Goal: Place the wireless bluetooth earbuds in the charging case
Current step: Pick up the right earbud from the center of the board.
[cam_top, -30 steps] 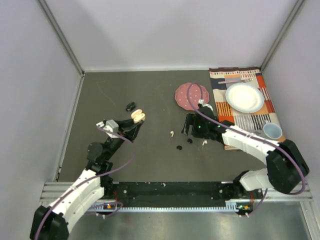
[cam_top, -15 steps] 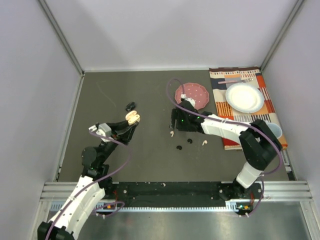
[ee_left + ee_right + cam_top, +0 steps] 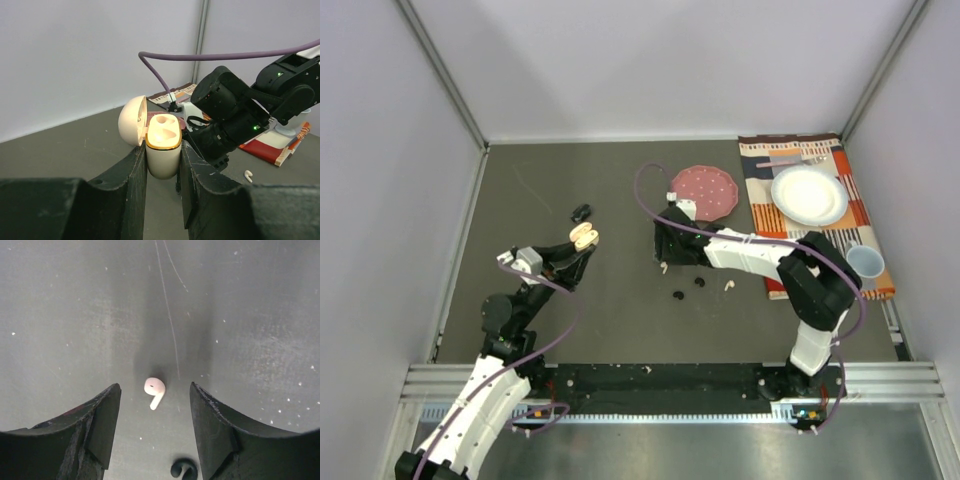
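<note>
Right gripper straddles white earbud; dark shape, perhaps earbud, cropped below.

One earbud lies on the counter between the fingers of the right claw, touching neither. A second earbud lies just on the wrist side of that gap. A disc lies just behind this claw. Well to its right, a mat carries a plate and a cup. The charging case sits between the fingers of the left claw, with its lid swung to the left. A small object lies just beyond that claw.
</note>
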Action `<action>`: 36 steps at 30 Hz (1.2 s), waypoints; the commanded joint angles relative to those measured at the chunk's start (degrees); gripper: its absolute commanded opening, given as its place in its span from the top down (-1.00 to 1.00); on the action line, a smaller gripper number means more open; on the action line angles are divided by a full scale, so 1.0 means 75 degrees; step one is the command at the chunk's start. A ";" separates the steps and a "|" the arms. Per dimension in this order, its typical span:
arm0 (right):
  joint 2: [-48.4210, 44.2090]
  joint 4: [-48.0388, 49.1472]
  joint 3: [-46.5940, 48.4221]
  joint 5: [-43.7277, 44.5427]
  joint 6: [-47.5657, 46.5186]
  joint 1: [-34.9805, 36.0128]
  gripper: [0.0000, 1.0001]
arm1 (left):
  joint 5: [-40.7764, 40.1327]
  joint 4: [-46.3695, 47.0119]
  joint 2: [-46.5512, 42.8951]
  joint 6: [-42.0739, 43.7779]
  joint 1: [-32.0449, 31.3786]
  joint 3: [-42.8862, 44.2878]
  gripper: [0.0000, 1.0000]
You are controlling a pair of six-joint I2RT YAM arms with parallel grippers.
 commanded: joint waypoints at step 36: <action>0.0955 -0.0479 0.0794 0.0542 0.0244 0.0327 0.15 | -0.0615 0.0645 0.0143 -0.0201 0.0036 0.0087 1.00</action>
